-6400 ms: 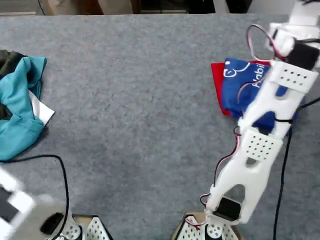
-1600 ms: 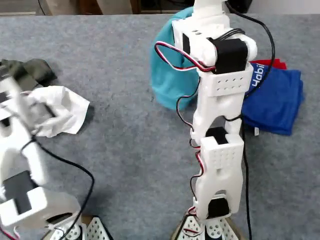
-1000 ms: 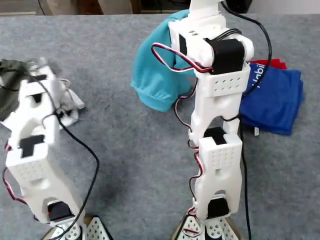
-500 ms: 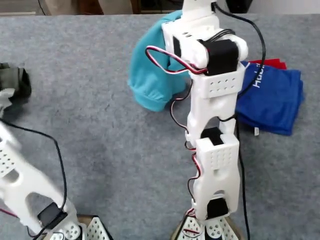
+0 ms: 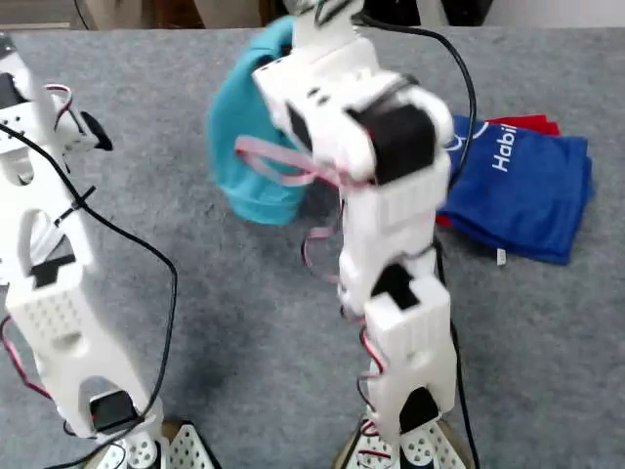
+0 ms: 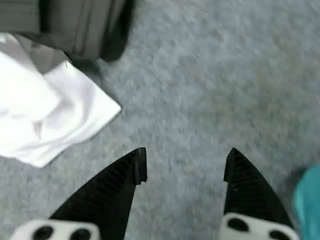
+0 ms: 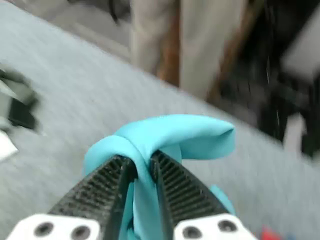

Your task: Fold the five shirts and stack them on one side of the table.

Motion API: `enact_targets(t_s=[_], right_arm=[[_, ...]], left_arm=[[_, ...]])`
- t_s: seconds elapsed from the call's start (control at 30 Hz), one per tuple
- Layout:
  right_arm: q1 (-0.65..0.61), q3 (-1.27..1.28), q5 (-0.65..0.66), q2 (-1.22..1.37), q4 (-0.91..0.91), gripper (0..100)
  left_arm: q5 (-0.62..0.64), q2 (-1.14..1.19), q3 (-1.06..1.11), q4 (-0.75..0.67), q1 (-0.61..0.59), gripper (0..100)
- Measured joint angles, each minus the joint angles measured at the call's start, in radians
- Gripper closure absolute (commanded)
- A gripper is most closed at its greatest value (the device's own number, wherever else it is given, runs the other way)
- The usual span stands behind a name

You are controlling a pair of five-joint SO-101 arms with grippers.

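Right pincer (image 7: 142, 167): clamped on a bunched ridge of the teal shirt (image 7: 170, 135), with cloth squeezed up between the two sides. The shirt hangs limp from it over the far-middle of the surface (image 5: 244, 322). Cannot tell whether its lower edge touches the felt.

Left pincer (image 6: 187, 165): fingers apart, nothing between them, over bare grey felt on the left side. Just beyond it lies the white shirt (image 6: 45, 120), crumpled, with the dark olive shirt (image 6: 75, 25) touching its far edge.

Right side of the surface: blue shirt (image 5: 518, 195) folded, lying on the red shirt (image 5: 527, 124); a red strip shows at the far edge.

Handling, judged: light knit, soft, no stiffness, so it sags and bunches wherever it is pinched. A mid-body grab like this one gives a lump, not a flat sheet. Better holds would be the shoulder seams or hem corners, one per pincer, so the cloth can be drawn taut and laid flat. Low slip risk; snagging on the felt is likely.
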Motion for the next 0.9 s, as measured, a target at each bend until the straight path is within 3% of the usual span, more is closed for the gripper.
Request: enact_targets(t_s=[0.17,0.37,0.43,0.53,0.6,0.73,0.9], right_arm=[[-0.044,0.098,0.003,-0.069,0.000,99.5],[-0.035,0.453,0.009,-0.003,-0.002,97.2],[-0.006,0.592,0.011,0.068,-0.023,87.2],[0.063,0.738,0.011,0.169,-0.071,60.8],[0.118,0.760,0.011,0.210,-0.075,49.3],[0.180,0.741,0.066,0.212,-0.043,57.3],[0.143,0.680,0.081,0.173,-0.006,83.4]], left_arm=[[-0.008,-0.347,0.423,-0.018,0.058,74],[-0.014,-0.689,0.959,-0.281,0.031,74],[-0.051,-0.766,1.132,-0.388,-0.011,74],[-0.135,-0.864,1.333,-0.493,-0.091,74],[-0.172,-0.916,1.404,-0.525,-0.160,74],[-0.245,-0.985,1.455,-0.552,-0.319,74],[-0.270,-1.002,1.470,-0.554,-0.473,74]])
